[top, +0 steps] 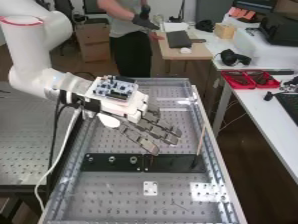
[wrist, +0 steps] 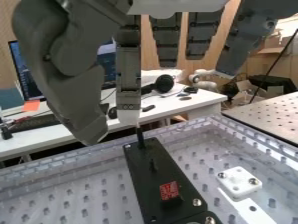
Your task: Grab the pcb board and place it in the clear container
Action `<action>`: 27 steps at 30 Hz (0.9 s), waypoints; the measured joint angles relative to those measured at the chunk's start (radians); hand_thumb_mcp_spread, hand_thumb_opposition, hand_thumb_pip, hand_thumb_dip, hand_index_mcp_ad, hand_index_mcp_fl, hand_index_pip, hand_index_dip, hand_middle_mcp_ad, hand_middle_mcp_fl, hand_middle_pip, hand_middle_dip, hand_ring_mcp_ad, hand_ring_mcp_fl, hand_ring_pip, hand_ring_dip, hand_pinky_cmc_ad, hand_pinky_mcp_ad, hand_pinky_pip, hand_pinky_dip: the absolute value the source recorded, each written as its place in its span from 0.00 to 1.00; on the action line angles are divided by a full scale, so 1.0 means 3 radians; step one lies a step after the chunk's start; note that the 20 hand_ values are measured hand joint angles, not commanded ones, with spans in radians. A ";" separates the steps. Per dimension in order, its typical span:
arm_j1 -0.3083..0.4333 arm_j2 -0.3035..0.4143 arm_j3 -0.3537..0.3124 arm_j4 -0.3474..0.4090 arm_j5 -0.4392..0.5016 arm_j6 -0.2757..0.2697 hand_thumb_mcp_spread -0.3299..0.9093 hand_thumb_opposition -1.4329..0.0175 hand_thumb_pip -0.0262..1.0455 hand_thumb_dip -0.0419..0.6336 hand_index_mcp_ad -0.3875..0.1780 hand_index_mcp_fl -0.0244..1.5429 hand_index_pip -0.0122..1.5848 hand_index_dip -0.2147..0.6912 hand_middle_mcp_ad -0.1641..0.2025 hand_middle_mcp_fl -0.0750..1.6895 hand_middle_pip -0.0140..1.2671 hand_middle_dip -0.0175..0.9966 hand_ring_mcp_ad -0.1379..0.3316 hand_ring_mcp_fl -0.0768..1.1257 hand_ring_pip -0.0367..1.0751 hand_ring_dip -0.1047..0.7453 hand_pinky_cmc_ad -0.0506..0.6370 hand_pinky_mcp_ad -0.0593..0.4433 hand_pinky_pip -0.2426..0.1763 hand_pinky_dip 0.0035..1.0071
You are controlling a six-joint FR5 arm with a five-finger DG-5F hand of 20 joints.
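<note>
Carefully does it: the dark grey hand [wrist: 128,85] has straight, spread, empty fingers; whether the long black plate [top: 171,164], across the high view's lower middle, is the board, I cannot tell. Square thumb to edge, avoiding the thin upright rod [top: 201,139].

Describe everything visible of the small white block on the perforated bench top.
The white block is squarish with rounded corners and looks like plastic. Round metal pieces, probably screw heads, sit in its upper face. It lies flat on the bench top, beside the long black plate but apart from it. The hand isn't touching it.
</note>
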 joint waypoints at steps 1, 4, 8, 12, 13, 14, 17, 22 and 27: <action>-0.0020 -0.0038 0.0022 -0.0008 -0.0014 -0.0010 0.57 0.40 0.67 0.37 0.62 0.17 0.86 0.27 0.80 0.06 0.13 0.11 0.61 0.06 0.11 0.14 0.58 0.61 0.28 0.47; -0.0063 -0.0122 0.0080 -0.0020 -0.0043 -0.0038 0.57 0.40 0.67 0.39 0.60 0.17 0.89 0.27 0.80 0.06 0.12 0.11 0.58 0.06 0.11 0.14 0.58 0.61 0.28 0.47; -0.0117 -0.0260 0.0219 -0.0070 -0.0099 -0.0090 0.57 0.39 0.67 0.39 0.58 0.17 0.91 0.26 0.80 0.06 0.12 0.11 0.58 0.06 0.11 0.14 0.58 0.59 0.28 0.46; -0.0148 -0.0349 0.0330 -0.0143 -0.0146 -0.0189 0.56 0.39 0.67 0.39 0.57 0.17 0.92 0.26 0.80 0.06 0.12 0.12 0.57 0.06 0.11 0.14 0.58 0.57 0.28 0.46; -0.0153 -0.0368 0.0355 -0.0165 -0.0155 -0.0213 0.56 0.39 0.67 0.39 0.56 0.17 0.92 0.26 0.80 0.06 0.13 0.12 0.58 0.06 0.11 0.14 0.58 0.57 0.28 0.45; -0.0162 -0.0396 0.0391 -0.0201 -0.0171 -0.0247 0.56 0.39 0.67 0.39 0.56 0.17 0.92 0.26 0.80 0.06 0.13 0.12 0.58 0.06 0.11 0.14 0.58 0.57 0.28 0.45; -0.0188 -0.0479 0.0490 -0.0287 -0.0222 -0.0344 0.56 0.39 0.67 0.39 0.56 0.17 0.92 0.27 0.80 0.06 0.13 0.12 0.57 0.06 0.11 0.14 0.58 0.57 0.28 0.45; -0.0225 -0.0576 0.0597 -0.0369 -0.0301 -0.0513 0.56 0.38 0.67 0.39 0.53 0.17 0.93 0.26 0.79 0.06 0.13 0.12 0.57 0.06 0.11 0.14 0.58 0.57 0.28 0.45; -0.0262 -0.0653 0.0665 -0.0387 -0.0359 -0.0620 0.56 0.38 0.67 0.39 0.53 0.17 0.94 0.27 0.79 0.07 0.12 0.13 0.58 0.06 0.11 0.14 0.58 0.58 0.28 0.45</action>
